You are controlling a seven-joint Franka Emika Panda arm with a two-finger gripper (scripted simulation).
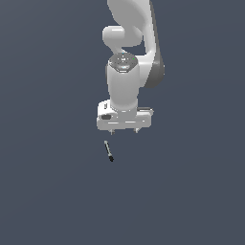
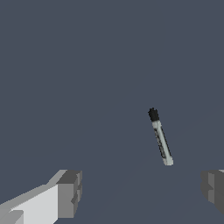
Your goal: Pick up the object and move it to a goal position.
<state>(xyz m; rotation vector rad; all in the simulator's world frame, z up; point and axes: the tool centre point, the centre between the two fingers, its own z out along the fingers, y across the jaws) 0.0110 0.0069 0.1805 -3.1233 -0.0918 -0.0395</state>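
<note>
The object is a tiny thin stick [image 1: 108, 150] with a grey shaft and a black tip. It lies flat on the dark grey surface, just below my gripper in the exterior view and slightly toward that view's left. My gripper [image 1: 123, 130] hangs above it, pointing down, open and empty. Only the short tips of its fingers [image 1: 111, 130] show under the white hand. In the wrist view the stick [image 2: 160, 136] lies apart from the fingers [image 2: 70, 192], between the two wide-spread pads and nearer the one at the picture's right edge.
The white arm [image 1: 129, 52] rises from the gripper to the top of the exterior view. The plain dark grey surface [image 1: 48, 191] fills the rest of both views.
</note>
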